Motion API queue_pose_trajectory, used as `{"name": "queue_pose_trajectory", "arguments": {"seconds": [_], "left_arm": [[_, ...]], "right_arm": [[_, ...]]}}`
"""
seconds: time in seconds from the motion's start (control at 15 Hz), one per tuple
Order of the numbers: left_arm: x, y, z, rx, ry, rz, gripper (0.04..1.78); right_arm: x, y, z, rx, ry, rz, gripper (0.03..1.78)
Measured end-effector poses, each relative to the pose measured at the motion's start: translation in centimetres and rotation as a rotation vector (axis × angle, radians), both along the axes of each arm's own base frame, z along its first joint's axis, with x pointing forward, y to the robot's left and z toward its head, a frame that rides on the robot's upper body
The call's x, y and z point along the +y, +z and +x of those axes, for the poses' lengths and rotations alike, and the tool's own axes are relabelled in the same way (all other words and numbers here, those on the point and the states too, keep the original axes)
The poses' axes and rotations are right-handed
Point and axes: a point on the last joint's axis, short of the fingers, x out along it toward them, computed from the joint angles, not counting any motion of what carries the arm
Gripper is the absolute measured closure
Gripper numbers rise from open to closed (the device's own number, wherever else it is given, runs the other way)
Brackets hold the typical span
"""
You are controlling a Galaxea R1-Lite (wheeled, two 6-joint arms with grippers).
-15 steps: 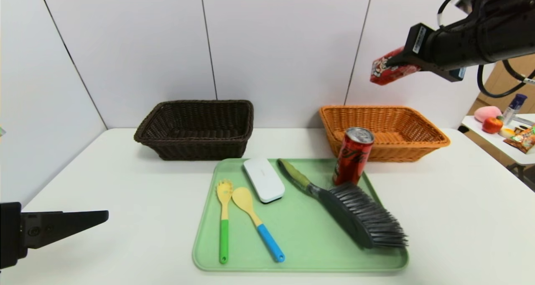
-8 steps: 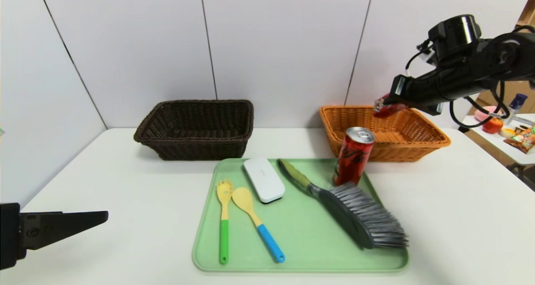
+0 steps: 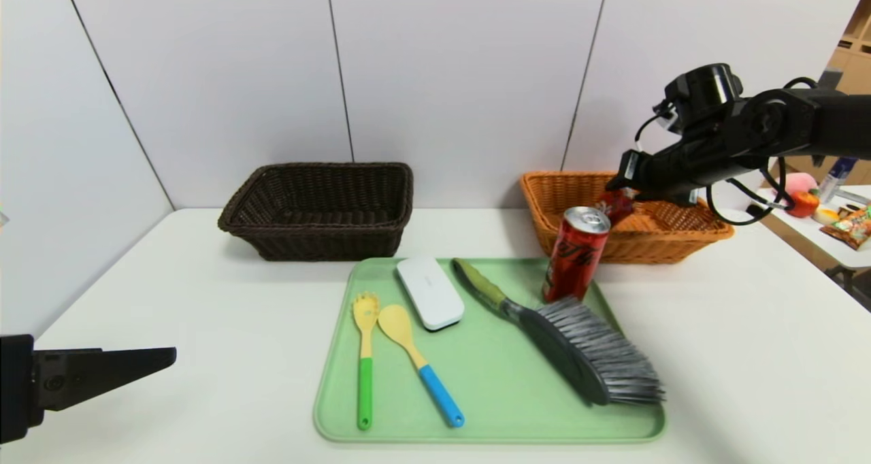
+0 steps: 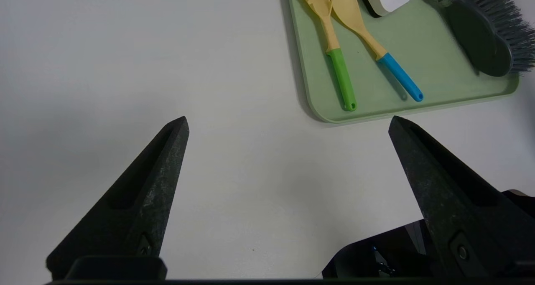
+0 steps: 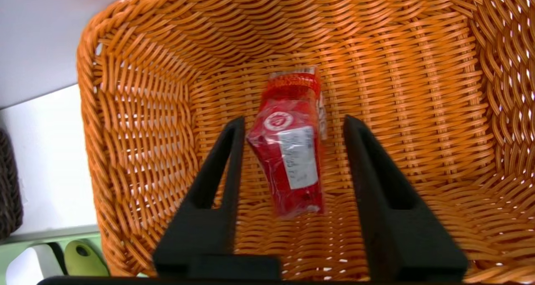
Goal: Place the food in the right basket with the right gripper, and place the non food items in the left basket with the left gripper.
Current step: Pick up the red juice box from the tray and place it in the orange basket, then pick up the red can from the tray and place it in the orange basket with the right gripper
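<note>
Right pincer (image 5: 292, 126) is hanging inside the orange basket (image 3: 680, 236), at two o'clock from the tray (image 3: 490, 416), fingers now parting. Snack packet (image 5: 292, 159), carried high a second ago, is dropping free between them. Soda can (image 3: 575, 253) comes next. Left pincer (image 4: 288, 124) idling wide over the surface (image 3: 170, 280).

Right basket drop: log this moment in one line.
right tool open over orange basket | snack packet released inside | soda can on tray
</note>
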Motion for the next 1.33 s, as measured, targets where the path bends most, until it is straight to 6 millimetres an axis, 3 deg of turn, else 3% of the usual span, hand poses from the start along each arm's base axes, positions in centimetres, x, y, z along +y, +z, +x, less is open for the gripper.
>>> {"name": "queue_pose_trajectory", "arguments": {"seconds": [0.2,0.4,0.6,0.73,0.87,1.07,1.2,1.33], "left_arm": [[0.0,-0.2,0.0,0.006,-0.001,0.001,0.13],[0.0,-0.7,0.0,0.024,0.000,0.003,0.13],[0.0,-0.8,-0.2,0.026,0.000,0.003,0.13],[0.0,-0.8,-0.3,0.024,-0.003,0.001,0.13],[0.1,-0.9,-0.5,0.021,-0.005,-0.002,0.13],[0.1,-0.9,-0.7,0.016,-0.006,-0.003,0.13],[0.1,-0.8,-1.0,0.011,-0.007,-0.003,0.13],[0.2,-0.9,-1.2,0.007,-0.006,-0.004,0.13]], "right_arm": [[-0.1,0.4,-0.2,-0.009,-0.005,-0.001,0.67],[0.1,3.6,-2.0,-0.095,-0.004,0.002,0.49],[0.8,8.6,-6.0,-0.224,0.023,0.014,0.37],[1.6,10.3,-9.7,-0.257,0.072,0.006,0.31],[2.5,9.1,-13.5,-0.200,0.152,-0.039,0.26],[3.3,4.7,-18.8,-0.096,0.290,-0.121,0.21],[4.0,2.4,-21.0,-0.126,0.348,-0.150,0.18],[5.2,1.4,-22.7,-0.218,0.377,-0.160,0.17]]}}
